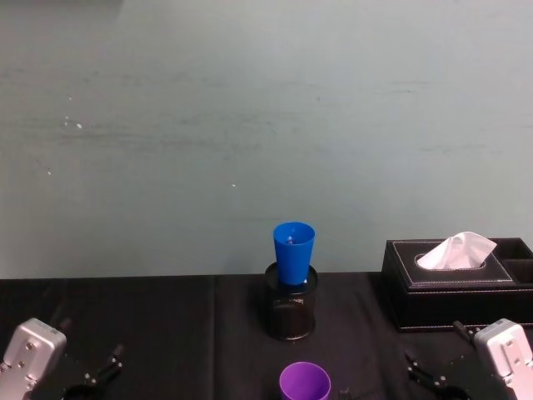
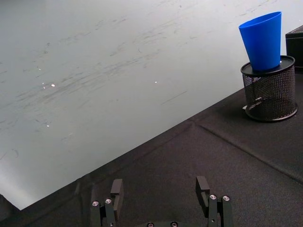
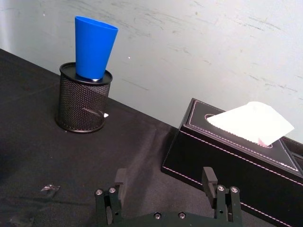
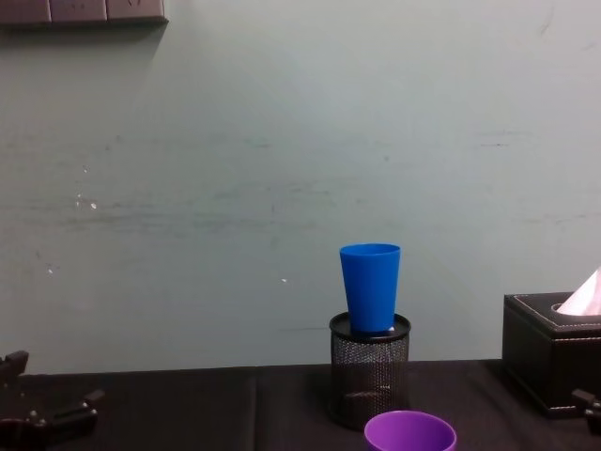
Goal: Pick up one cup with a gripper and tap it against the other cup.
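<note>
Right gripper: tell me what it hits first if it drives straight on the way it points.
Probably the black tissue box: its near end lies straight ahead of the open right gripper. The mesh holder stands off that line. Depth is unclear.

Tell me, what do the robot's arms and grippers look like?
Both arms end in boxy silver-grey metal segments, the left arm and the right arm alike. Each carries a black gripper with two slim fingers fastened by small silver screws: the left gripper and the right gripper.
</note>
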`<state>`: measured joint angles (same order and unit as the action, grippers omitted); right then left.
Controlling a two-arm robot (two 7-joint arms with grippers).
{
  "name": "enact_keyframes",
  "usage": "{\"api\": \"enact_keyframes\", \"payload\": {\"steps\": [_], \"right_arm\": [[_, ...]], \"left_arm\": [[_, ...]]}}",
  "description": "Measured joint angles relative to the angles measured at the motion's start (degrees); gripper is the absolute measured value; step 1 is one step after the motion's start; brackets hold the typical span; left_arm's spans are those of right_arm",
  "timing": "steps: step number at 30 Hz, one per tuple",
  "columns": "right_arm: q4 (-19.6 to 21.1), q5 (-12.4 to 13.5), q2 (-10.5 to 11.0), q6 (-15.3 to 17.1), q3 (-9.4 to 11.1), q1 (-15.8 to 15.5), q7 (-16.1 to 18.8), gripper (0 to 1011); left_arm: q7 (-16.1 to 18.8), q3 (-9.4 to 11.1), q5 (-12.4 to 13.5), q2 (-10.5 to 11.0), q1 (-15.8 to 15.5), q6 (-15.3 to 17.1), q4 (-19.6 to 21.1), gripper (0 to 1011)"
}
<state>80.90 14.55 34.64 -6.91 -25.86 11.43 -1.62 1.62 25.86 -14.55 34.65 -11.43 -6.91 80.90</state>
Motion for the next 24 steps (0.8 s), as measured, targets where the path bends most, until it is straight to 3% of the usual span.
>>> {"api": "enact_keyframes", "payload": {"steps": [24], "right_arm": [[0.0,0.0,0.0,0.0,0.0,0.0,0.0,1002]], "left_arm": [[0.0,0.0,0.0,0.0,0.0,0.0,0.0,1000]]}}
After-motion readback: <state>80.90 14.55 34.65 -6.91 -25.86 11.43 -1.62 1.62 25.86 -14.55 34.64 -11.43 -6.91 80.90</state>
